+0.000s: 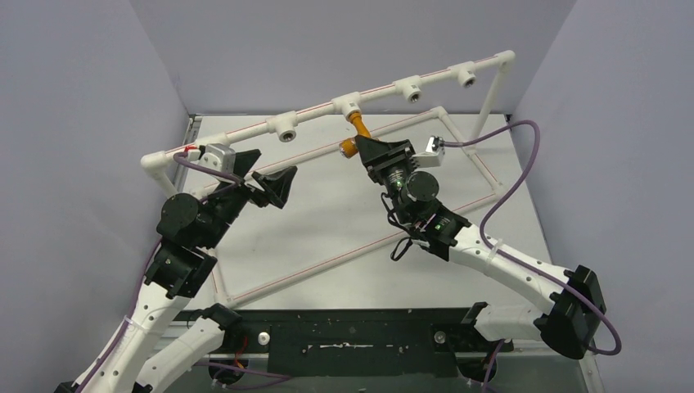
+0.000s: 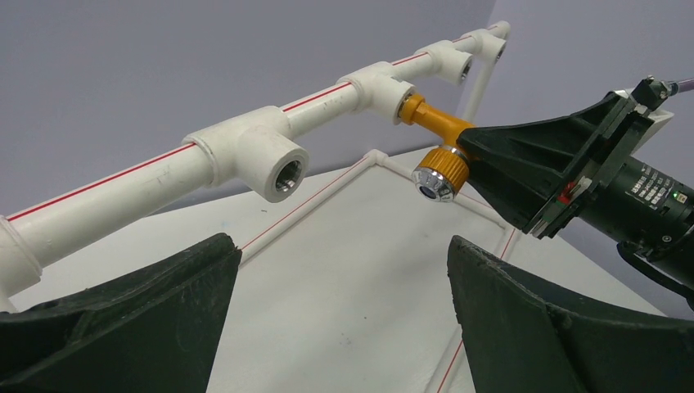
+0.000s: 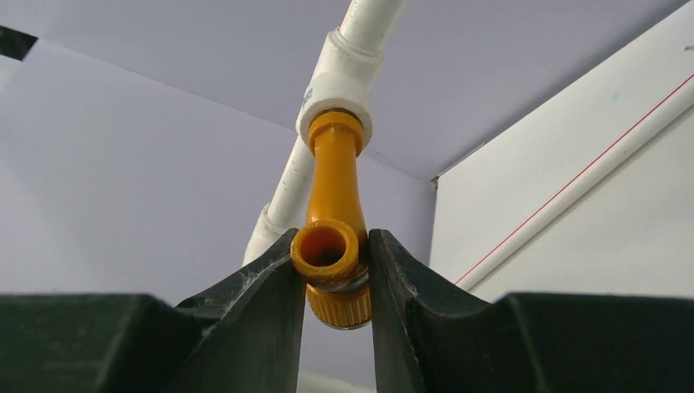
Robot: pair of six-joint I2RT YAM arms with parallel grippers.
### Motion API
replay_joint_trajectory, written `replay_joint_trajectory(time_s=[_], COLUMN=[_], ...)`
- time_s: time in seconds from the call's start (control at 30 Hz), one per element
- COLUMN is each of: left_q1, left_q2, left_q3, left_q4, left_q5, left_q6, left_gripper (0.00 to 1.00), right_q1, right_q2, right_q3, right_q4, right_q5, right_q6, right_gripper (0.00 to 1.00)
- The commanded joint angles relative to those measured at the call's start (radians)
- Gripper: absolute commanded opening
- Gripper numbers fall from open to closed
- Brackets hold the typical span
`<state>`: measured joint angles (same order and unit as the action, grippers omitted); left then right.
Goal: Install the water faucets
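Note:
An orange-brass faucet [image 1: 357, 129] sticks out of the middle tee socket [image 1: 346, 105] of the raised white pipe. Its silvery round end [image 2: 427, 182] points to the left. My right gripper [image 1: 365, 148] is shut on the faucet's lower end; in the right wrist view both fingers press on the faucet [image 3: 331, 254], whose far end sits in the white socket [image 3: 337, 82]. My left gripper [image 1: 266, 188] is open and empty, held left of the faucet below the pipe. In the left wrist view its fingers [image 2: 164, 319] are wide apart with only table between them.
A white pipe frame with red stripes [image 1: 360, 250] stands on the table, its raised top rail [image 1: 245, 133] carrying other empty tee sockets [image 1: 286, 130], [image 1: 409, 90], [image 1: 466, 76]. Grey walls close in the back and sides. A purple cable [image 1: 524, 164] loops at the right.

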<state>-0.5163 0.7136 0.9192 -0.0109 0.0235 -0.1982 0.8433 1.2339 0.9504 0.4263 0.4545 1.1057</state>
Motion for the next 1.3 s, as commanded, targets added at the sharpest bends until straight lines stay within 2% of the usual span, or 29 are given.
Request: replay_joint_trajectory(time_s=[0.0,0.1,0.13,0.23,0.27,0.33,0.43,0.53,0.7,0.87,1.07,1.27], left_q1=[-0.006,-0.005,-0.005,-0.005,-0.006,-0.005,-0.006,-0.005,-0.005,-0.005,-0.005,-0.005], left_q2=[0.000,0.001,0.002,0.003,0.003,0.005,0.006,0.004,0.003,0.005,0.002,0.002], left_q3=[0.034,0.035,0.035,0.035,0.034,0.035,0.036,0.036,0.035,0.035,0.036,0.036], left_q4=[0.032,0.032,0.032,0.032,0.032,0.032,0.032,0.031,0.032,0.031,0.031,0.031], left_q5=[0.007,0.006,0.004,0.006,0.006,0.007,0.009,0.010,0.012,0.013,0.008,0.010], left_q6=[0.003,0.003,0.003,0.004,0.003,0.003,0.003,0.003,0.001,0.002,0.003,0.003], left_gripper=[0.97,0.97,0.97,0.97,0.97,0.97,0.97,0.97,0.97,0.97,0.97,0.97], right_q1=[-0.043,-0.040,-0.040,-0.042,-0.042,-0.042,-0.042,-0.042,-0.045,-0.047,-0.047,-0.047], right_q2=[-0.019,-0.010,-0.008,-0.015,-0.019,-0.030,-0.052,-0.106,-0.208,-0.271,-0.294,-0.307], right_q3=[0.095,0.110,0.108,0.095,0.092,0.086,0.094,0.064,-0.010,-0.010,0.043,0.091], right_q4=[-0.011,-0.035,-0.041,-0.064,-0.069,-0.088,-0.153,-0.173,-0.143,-0.150,-0.221,-0.273], right_q5=[0.057,0.045,0.042,0.041,0.041,0.035,0.021,0.030,0.040,0.008,-0.032,-0.178], right_q6=[0.287,0.284,0.272,0.222,0.196,0.143,0.039,-0.053,-0.212,-0.440,-0.755,-1.121], right_gripper=[0.00,0.00,0.05,0.29,0.41,0.54,0.70,0.80,0.82,0.84,0.85,0.86])
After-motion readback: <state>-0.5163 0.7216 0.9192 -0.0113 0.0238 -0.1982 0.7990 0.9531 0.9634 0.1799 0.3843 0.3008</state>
